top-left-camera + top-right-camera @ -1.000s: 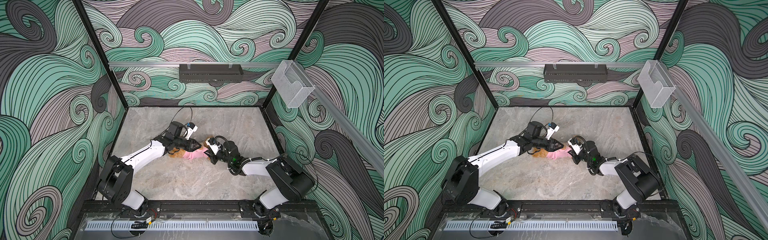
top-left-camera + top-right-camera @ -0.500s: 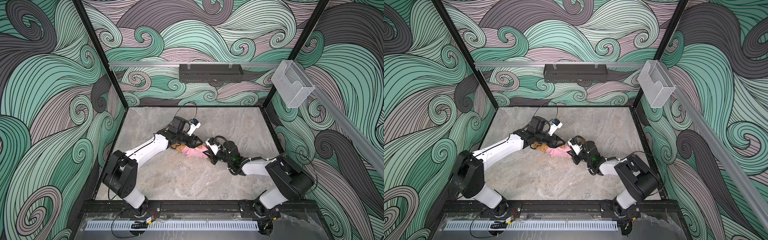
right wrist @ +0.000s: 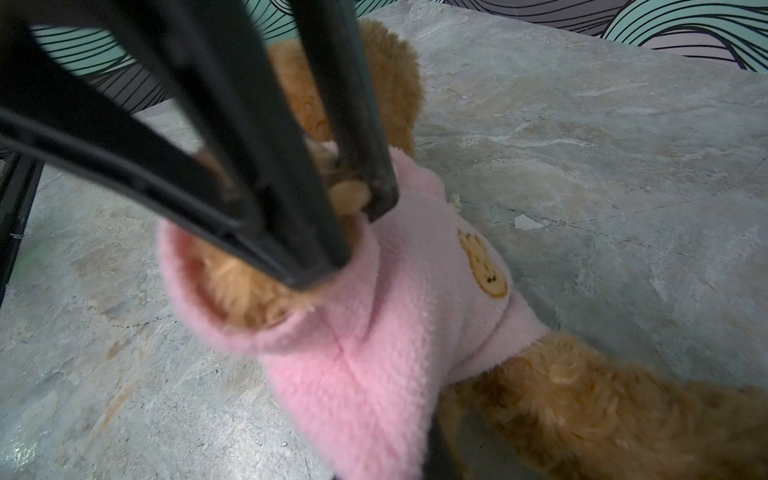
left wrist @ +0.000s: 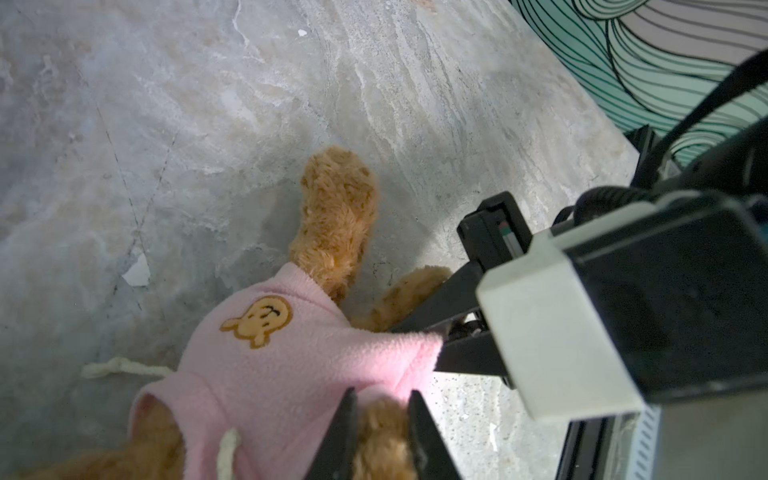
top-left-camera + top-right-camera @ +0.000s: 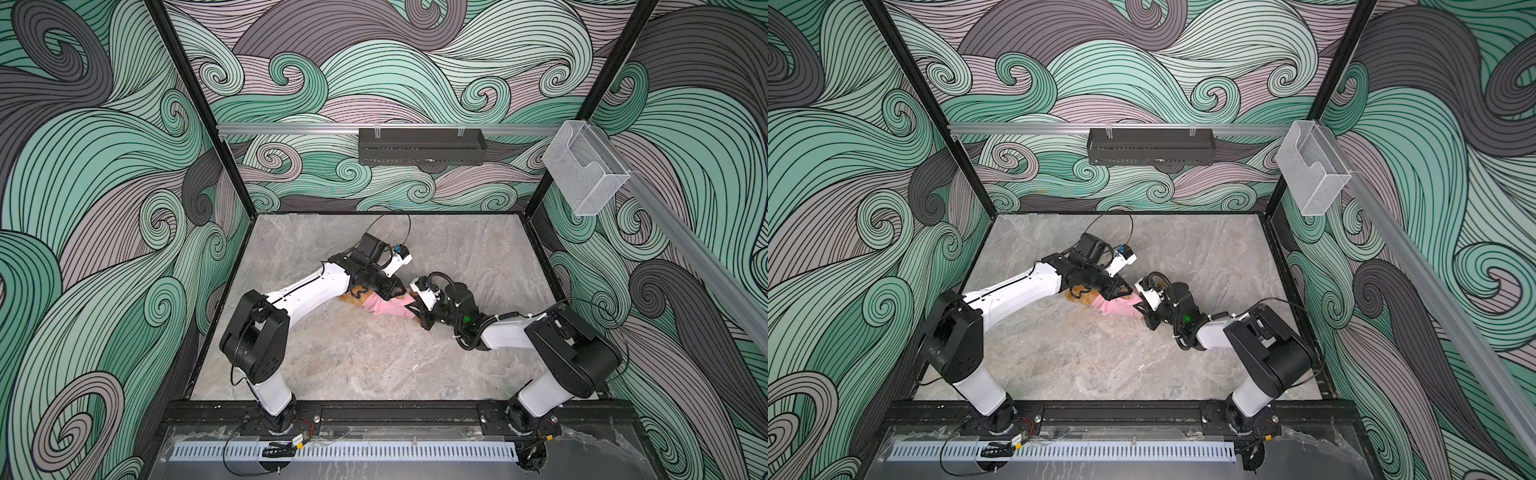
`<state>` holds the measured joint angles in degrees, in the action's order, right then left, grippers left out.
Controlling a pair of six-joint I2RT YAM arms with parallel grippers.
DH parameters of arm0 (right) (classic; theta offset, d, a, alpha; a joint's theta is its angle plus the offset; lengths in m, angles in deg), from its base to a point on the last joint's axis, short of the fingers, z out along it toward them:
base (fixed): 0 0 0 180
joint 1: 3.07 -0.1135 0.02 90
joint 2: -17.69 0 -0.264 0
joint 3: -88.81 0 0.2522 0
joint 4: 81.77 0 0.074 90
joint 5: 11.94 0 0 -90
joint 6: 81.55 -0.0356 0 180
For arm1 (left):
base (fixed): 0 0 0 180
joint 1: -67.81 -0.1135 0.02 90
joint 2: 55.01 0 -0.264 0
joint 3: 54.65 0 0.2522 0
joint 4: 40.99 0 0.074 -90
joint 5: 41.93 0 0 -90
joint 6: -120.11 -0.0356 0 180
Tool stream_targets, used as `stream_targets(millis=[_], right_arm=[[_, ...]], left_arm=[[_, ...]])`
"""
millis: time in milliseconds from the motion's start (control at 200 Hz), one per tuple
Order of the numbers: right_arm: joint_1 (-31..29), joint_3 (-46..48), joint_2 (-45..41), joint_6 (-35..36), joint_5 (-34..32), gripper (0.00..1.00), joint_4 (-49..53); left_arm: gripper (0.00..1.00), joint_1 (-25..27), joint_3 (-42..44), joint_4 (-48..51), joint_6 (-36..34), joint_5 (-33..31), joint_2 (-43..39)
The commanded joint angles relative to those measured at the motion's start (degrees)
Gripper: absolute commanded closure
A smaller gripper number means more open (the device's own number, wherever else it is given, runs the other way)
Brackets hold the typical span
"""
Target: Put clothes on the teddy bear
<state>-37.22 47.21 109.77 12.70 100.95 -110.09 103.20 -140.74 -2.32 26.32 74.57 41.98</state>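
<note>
The teddy bear [image 5: 352,298] [image 5: 1079,297] lies mid-table, its golden-brown body inside a pink fleece garment [image 5: 386,308] [image 4: 274,365] with an orange bear-face patch [image 4: 259,320]. My left gripper [image 4: 382,409] [image 5: 392,293] is closing on a furry limb poking from a garment opening. In the right wrist view its black fingers [image 3: 291,166] reach into that opening. My right gripper [image 5: 412,310] [image 3: 433,446] pinches the garment's edge with its fingertips hidden under the fleece. Two bare furry limbs [image 4: 336,208] stick out beyond the garment.
A cream drawstring [image 4: 120,368] trails from the garment onto the grey stone tabletop [image 5: 374,365]. A small white chip [image 4: 137,272] marks the surface. A black box [image 5: 422,145] hangs on the back wall and a clear plastic holder [image 5: 586,174] on the right rail.
My left gripper shifted slightly over the bear and its jaws narrowed around the furry limb. The right gripper kept its hold on the garment without moving.
</note>
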Motion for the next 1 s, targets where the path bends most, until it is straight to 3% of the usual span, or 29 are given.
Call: stream_targets(millis=[0,85,210,225,250,325,490,625,755,905,995], right_arm=[[0.0,-1.1,-0.3,0.8,0.5,0.97,-0.8],[0.0,-1.3,-2.5,1.8,-2.7,0.78,2.9],[-0.2,-1.4,-9.4,3.0,-7.6,0.45,9.4],[-0.2,-1.4,-10.4,3.1,-7.9,0.34,9.9],[-0.5,-1.4,-11.7,3.4,-8.5,0.25,10.3],[-1.8,-0.8,-14.7,4.6,-9.5,0.12,9.7],[-4.8,0.2,-15.7,4.2,-11.1,0.1,4.6],[-7.1,-0.2,-12.7,1.3,-14.7,0.16,-0.5],[-7.7,-0.3,-8.3,-4.6,-20.8,0.22,-7.5],[-7.9,-1.7,-3.8,-9.4,-21.2,0.27,-13.5],[-7.8,-1.3,-2.0,-11.5,-23.0,0.36,-13.9]], left_arm=[[0.93,0.5,-2.2,2.5,-0.7,-0.2,0.1],[1.0,0.3,-2.6,2.0,2.3,0.0,-0.8],[1.0,0.3,-0.9,-2.8,11.2,2.6,-2.0],[1.0,0.3,-0.7,-3.3,12.4,2.9,-2.1],[1.0,0.3,-0.5,-3.9,14.4,3.3,-2.0],[1.0,0.3,0.0,-4.5,19.7,3.1,-1.8],[1.0,0.4,0.1,-5.6,29.5,3.4,-1.0],[1.0,0.4,0.3,-7.8,34.6,5.1,-0.4],[1.0,0.6,0.9,-9.2,37.0,6.5,-0.6],[1.0,0.9,1.4,-9.7,38.3,7.9,-0.4],[1.0,1.0,1.4,-9.9,38.8,9.1,-0.4]])
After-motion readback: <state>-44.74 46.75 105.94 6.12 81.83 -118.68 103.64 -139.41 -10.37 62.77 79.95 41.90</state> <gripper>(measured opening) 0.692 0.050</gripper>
